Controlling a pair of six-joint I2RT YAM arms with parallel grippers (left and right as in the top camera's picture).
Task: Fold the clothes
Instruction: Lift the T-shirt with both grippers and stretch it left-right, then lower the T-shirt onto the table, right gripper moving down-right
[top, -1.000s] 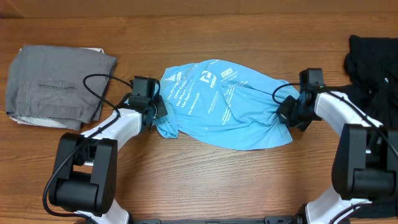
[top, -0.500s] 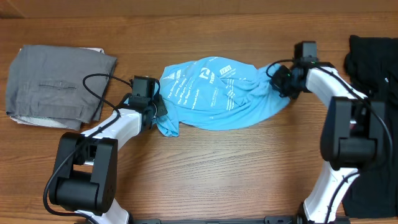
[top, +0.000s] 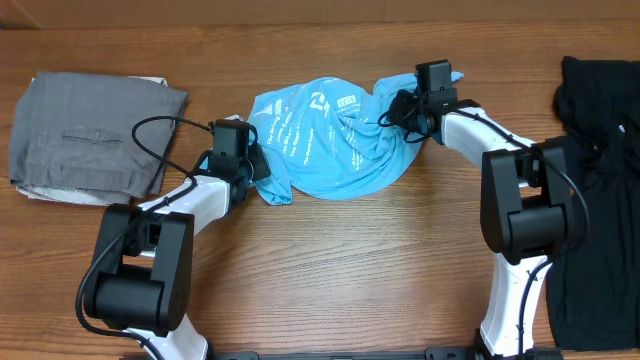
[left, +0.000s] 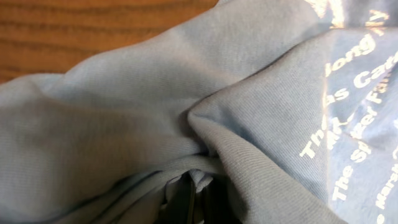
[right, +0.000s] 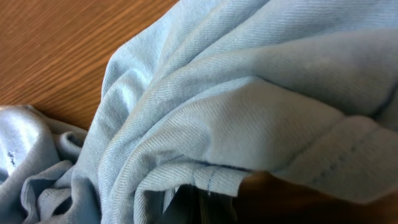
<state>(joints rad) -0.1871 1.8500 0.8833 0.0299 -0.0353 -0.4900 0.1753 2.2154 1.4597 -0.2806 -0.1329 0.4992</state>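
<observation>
The clothes, a light blue T-shirt (top: 325, 140) with small white lettering facing up, lie bunched at the table's middle back. My left gripper (top: 255, 170) is shut on the shirt's left edge, where a fold of fabric hangs down. My right gripper (top: 400, 108) is shut on the shirt's right end, which is pulled over toward the middle. In the left wrist view, blue cloth (left: 186, 124) with white text fills the frame and is pinched between the dark jaws at the bottom. The right wrist view shows a hemmed edge (right: 249, 162) clamped in the jaws.
A folded grey garment (top: 90, 140) lies at the back left. A black garment (top: 600, 150) is spread along the right edge. Bare wooden table (top: 340, 270) stretches in front of the shirt.
My right gripper has dragged the shirt's right end back and leftward, bunching the cloth into a narrower heap. The left gripper has shifted only slightly, still holding its edge.
</observation>
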